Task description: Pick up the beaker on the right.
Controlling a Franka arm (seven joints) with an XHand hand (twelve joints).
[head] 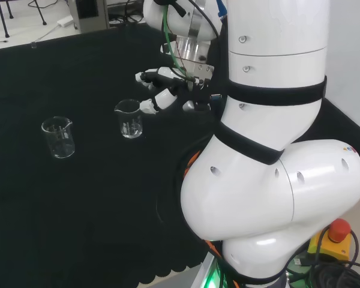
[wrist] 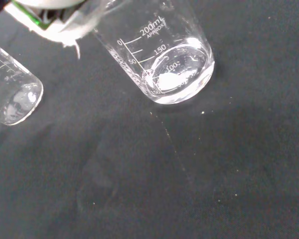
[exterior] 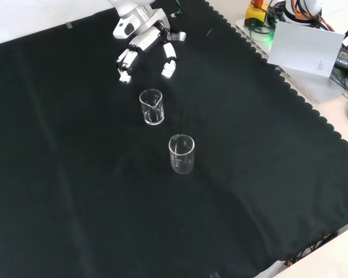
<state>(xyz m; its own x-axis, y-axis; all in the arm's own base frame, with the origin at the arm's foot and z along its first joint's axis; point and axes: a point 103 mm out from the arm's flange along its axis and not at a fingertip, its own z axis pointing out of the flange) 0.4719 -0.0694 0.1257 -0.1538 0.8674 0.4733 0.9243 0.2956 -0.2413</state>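
Right beaker (head: 129, 119) just beside hand (head: 168, 90)

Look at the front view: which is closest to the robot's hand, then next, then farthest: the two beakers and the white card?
1. Upper beaker, just below the hand.
2. Lower beaker, further down the cloth.
3. White card, far right, off the cloth.

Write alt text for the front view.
The robot's hand, fingers relaxed and holding nothing, hangs at the view's top just beyond the farther beaker. A second clear beaker stands upright nearer the camera on the black cloth.
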